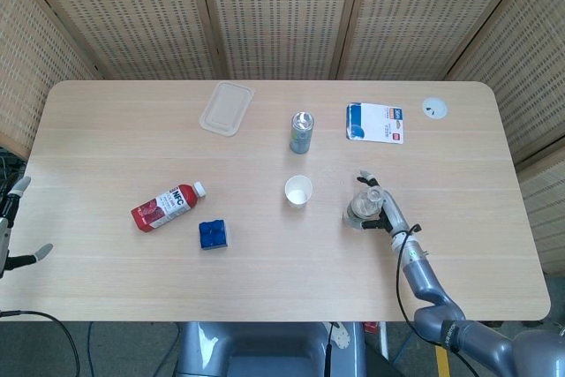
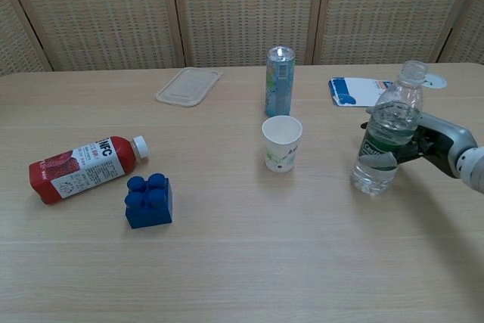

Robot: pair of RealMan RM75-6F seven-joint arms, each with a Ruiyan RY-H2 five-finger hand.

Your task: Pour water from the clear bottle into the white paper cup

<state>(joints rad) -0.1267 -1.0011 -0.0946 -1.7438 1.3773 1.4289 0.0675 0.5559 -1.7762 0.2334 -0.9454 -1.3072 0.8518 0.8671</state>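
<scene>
The right hand (image 2: 423,140) grips the water bottle (image 2: 383,141), seemingly upright on the worktop (image 2: 249,247), near the paper cup (image 2: 280,142).

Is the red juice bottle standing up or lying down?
Lying down. The red juice bottle rests on its side on the table, white cap pointing right.

The wooden table (image 1: 106,130) carries a clear bottle (image 2: 384,141), paper cup (image 2: 281,143), can (image 2: 279,81) and blue block (image 2: 149,200).
</scene>
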